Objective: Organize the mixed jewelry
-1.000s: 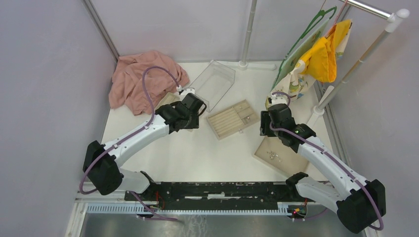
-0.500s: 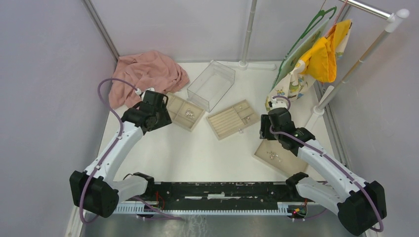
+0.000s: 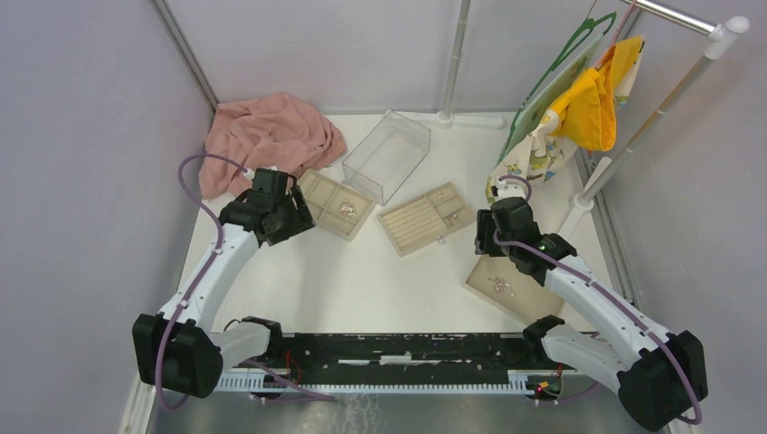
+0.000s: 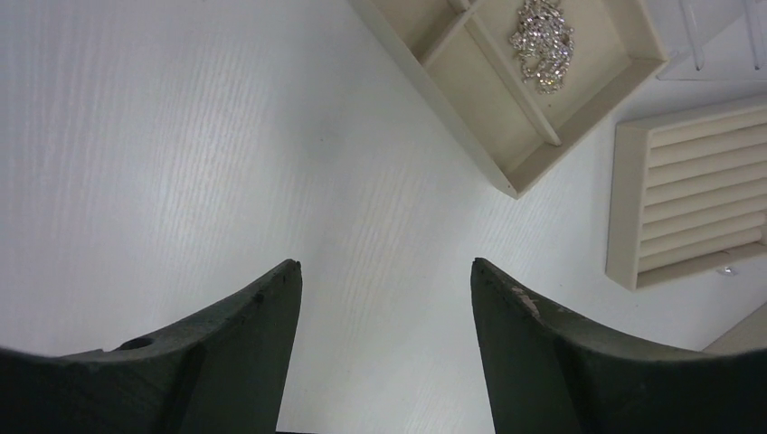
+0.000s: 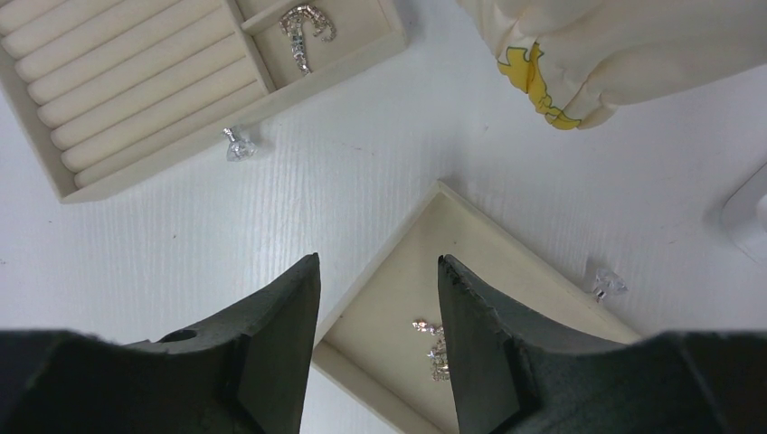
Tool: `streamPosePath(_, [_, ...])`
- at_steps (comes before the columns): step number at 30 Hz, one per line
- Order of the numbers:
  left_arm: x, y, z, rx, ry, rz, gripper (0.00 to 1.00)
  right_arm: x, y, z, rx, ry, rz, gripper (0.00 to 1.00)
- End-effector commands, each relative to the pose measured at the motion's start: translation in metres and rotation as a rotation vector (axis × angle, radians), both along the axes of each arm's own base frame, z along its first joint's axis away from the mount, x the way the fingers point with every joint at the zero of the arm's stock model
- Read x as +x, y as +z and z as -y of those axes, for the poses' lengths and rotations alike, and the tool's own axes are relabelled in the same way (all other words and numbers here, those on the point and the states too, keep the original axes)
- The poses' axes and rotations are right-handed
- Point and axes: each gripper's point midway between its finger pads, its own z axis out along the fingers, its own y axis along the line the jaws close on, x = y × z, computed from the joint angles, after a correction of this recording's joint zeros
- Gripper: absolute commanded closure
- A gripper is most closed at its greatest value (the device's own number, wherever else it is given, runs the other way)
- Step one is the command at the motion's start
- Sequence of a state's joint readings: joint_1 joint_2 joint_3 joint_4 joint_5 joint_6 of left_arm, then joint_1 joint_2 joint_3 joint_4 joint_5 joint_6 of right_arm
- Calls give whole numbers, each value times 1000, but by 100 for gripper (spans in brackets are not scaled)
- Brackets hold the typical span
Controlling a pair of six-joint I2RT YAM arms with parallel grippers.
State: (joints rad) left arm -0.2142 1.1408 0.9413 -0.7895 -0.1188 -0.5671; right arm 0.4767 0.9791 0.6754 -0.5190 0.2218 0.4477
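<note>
Beige trays, three:
- ridged ring tray (image 3: 411,226), mid-table
- divided tray (image 3: 321,192), left of the ridged ring tray
- flat tray (image 3: 520,298), near right of it

Clear plastic box (image 3: 386,155), one, behind it. Pink crumpled cloth (image 3: 267,140), one, far left of it.

Silver jewelry, four lots:
- sparkling cluster (image 4: 541,45) in the divided tray
- curved piece (image 5: 303,32) in the ridged tray's end compartment
- small piece in the compartment behind it
- small cluster (image 5: 434,348) in the flat tray

Clear knobs, two (image 5: 604,282): one on the ridged tray's near edge, one on the flat tray's outer side.

Left gripper (image 4: 384,298): fingers spread, empty, over bare white table (image 3: 362,280). Right gripper (image 5: 378,307): fingers apart, empty, above the flat tray's corner.
</note>
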Motion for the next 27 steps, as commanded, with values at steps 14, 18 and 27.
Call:
streamPosePath(14, [102, 70, 81, 2, -315, 272, 14, 11, 21, 8, -70, 11, 64, 44])
streamPosePath(18, [134, 73, 109, -94, -349, 297, 12, 13, 42, 15, -125, -8, 118, 48])
streamPosePath(27, [255, 43, 101, -266, -271, 230, 7, 2, 43, 24, -135, -36, 112, 46])
